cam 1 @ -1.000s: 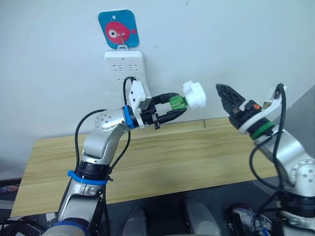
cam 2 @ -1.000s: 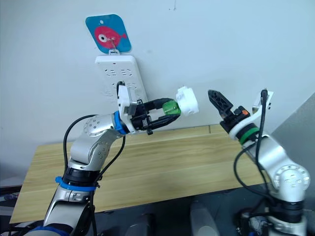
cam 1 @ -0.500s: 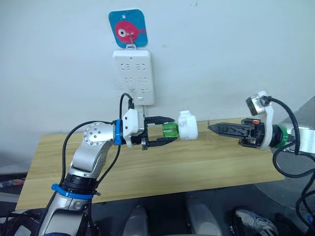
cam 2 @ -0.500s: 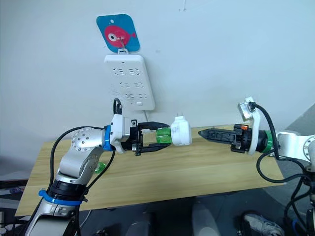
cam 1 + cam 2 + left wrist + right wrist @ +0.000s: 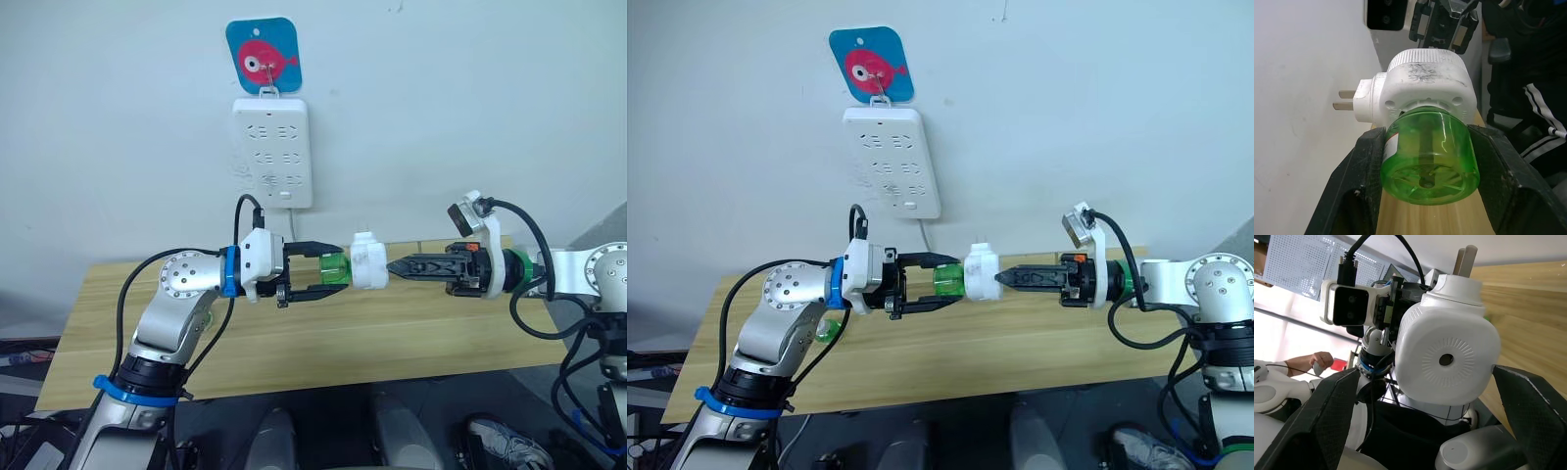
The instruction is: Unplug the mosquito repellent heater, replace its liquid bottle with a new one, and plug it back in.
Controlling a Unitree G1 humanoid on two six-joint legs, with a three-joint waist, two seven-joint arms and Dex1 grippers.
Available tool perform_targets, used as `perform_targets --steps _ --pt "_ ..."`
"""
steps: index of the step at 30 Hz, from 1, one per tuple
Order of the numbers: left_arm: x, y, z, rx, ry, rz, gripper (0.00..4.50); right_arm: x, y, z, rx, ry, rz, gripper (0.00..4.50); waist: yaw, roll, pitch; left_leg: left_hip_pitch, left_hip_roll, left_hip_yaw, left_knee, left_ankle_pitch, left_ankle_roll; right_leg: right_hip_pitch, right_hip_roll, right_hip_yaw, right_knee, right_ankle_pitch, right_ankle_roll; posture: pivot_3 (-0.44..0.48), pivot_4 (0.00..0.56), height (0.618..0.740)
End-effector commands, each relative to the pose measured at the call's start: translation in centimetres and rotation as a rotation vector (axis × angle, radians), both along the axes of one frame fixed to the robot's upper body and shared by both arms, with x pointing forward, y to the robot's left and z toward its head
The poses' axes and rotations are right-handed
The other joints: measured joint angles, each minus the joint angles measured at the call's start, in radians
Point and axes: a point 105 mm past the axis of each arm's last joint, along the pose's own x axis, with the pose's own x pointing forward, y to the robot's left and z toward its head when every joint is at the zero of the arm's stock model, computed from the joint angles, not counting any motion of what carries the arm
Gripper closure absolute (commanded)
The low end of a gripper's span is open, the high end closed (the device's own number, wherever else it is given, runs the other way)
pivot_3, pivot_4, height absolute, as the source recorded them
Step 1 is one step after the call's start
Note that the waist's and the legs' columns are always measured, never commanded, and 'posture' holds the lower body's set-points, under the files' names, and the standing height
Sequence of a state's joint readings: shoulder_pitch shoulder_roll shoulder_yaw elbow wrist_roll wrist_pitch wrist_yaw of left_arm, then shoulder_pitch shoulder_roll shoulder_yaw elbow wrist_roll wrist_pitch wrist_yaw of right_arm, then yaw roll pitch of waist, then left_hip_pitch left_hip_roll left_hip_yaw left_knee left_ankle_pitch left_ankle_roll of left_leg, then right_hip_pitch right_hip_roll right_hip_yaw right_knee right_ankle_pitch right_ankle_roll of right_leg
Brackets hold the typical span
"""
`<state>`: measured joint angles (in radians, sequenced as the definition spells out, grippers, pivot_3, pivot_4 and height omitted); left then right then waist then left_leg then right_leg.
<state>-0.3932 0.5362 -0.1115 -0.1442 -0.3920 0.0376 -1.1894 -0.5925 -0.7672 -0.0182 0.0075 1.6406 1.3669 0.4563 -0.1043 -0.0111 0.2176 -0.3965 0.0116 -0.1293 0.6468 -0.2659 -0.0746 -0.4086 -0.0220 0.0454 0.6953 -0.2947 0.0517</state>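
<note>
item: small white rounded plastic mosquito repellent heater (image 5: 369, 265), unplugged, held in the air above the light wooden table (image 5: 294, 343), its translucent green liquid bottle (image 5: 336, 271) still screwed in; two metal prongs (image 5: 1345, 99) point up toward the wall side; left claw (image 5: 328, 277) clamped on the green bottle, one black finger on each flank, seen plainly in the left wrist view; right claw (image 5: 396, 267) level with the heater on its far side, fingers apart either side of the round-holed face (image 5: 1445, 360) in the right wrist view, tips touching or just beside the white body, not yet closed on it.

key relation: bottle, heater and both claws lie on one horizontal line, bottle toward the left arm, heater toward the right; the long axis runs claw to claw, so the right arm is placed to take the heater while the left keeps the bottle; judged step: parting bottle from heater.

also: white multi-socket strip (image 5: 273, 151) on the wall above, under a blue fish tag (image 5: 263, 56).

hard to make out: whether the right fingertips truly touch; the bottle's thread, hidden inside the heater; a small green thing (image 5: 829, 329) behind the left arm.
</note>
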Motion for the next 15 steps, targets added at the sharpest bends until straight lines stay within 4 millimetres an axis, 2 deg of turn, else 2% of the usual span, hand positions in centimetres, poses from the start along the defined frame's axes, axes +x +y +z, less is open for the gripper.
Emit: perform_targets --steps 1,10,15 --pt "-1.3 -1.2 1.2 -0.031 -0.06 -0.071 2.24 -0.5 0.7 0.7 0.014 -0.031 0.055 0.0 0.0 0.0 0.0 0.0 0.0 0.0 0.0 0.0 0.0 0.0 0.0 0.0 0.0 0.0 0.0 -0.114 0.211 0.725" --pt "-1.0 -0.7 1.4 -0.032 -0.065 -0.046 2.24 -0.4 -1.9 0.7 -0.048 -0.008 0.039 0.0 0.01 0.0 0.0 0.0 0.0 0.0 0.0 0.0 0.0 0.0 0.0 0.0 0.0 0.0 0.0 -0.108 0.2 0.725" --pt "-1.3 -1.1 1.4 -0.039 -0.063 -0.064 2.24 -0.4 -1.0 0.8 0.013 0.003 0.062 0.0 0.01 0.0 0.0 0.0 0.0 0.0 0.0 0.0 0.0 0.0 0.0 0.0 0.0 0.0 0.0 -0.11 0.196 0.725"
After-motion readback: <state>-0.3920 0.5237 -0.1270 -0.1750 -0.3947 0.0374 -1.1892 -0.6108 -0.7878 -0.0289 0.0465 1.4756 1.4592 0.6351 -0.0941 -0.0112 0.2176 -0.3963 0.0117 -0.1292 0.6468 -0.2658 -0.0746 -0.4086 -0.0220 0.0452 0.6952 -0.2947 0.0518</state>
